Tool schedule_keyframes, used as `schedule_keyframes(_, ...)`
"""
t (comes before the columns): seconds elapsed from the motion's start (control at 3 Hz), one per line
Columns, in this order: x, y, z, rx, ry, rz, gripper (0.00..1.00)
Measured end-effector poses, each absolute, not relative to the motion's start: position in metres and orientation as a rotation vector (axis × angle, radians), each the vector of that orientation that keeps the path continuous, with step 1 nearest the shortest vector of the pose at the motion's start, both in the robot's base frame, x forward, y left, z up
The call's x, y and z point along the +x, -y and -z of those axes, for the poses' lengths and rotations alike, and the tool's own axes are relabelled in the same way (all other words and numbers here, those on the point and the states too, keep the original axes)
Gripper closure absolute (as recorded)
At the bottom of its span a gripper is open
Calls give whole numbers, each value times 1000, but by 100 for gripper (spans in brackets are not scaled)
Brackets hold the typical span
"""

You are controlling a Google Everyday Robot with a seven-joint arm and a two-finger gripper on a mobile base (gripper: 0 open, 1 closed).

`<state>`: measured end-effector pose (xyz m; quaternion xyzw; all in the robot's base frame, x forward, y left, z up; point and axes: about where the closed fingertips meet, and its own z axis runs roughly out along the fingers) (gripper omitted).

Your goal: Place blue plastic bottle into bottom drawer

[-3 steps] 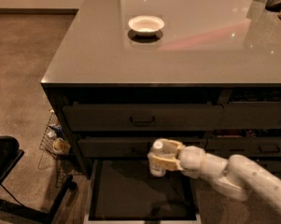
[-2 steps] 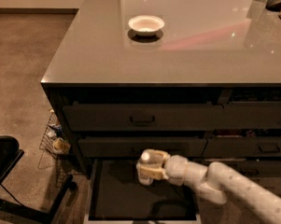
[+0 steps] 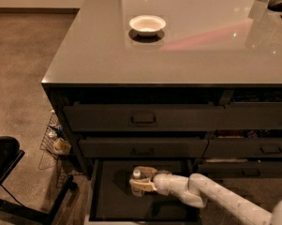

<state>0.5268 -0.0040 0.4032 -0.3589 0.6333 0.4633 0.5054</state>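
The bottom drawer (image 3: pixel 113 205) is pulled open below the counter, with a dark flat interior and a pale rim on its left side. My gripper (image 3: pixel 141 183) reaches in from the lower right and sits low inside the drawer. It is shut on the blue plastic bottle (image 3: pixel 137 176). Only the bottle's white cap and a bit of clear body show between the fingers. The bottle stands roughly upright over the drawer's middle. Whether its base touches the drawer floor is hidden.
A white bowl (image 3: pixel 147 24) sits on the grey counter top (image 3: pixel 178 55). Two shallower handled drawers (image 3: pixel 143 118) are closed above the open one. A wire basket (image 3: pixel 56 139) with items stands on the floor at the left. A dark chair base (image 3: pixel 9 172) is at the far left.
My gripper has moved left and down with the bottle, from in front of the drawer fronts into the open bottom drawer.
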Motion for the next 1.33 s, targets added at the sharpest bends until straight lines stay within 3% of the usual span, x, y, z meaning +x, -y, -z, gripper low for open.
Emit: schedule_keyframes(1.33,579,-8,-237,-838,-1632,-1112,100)
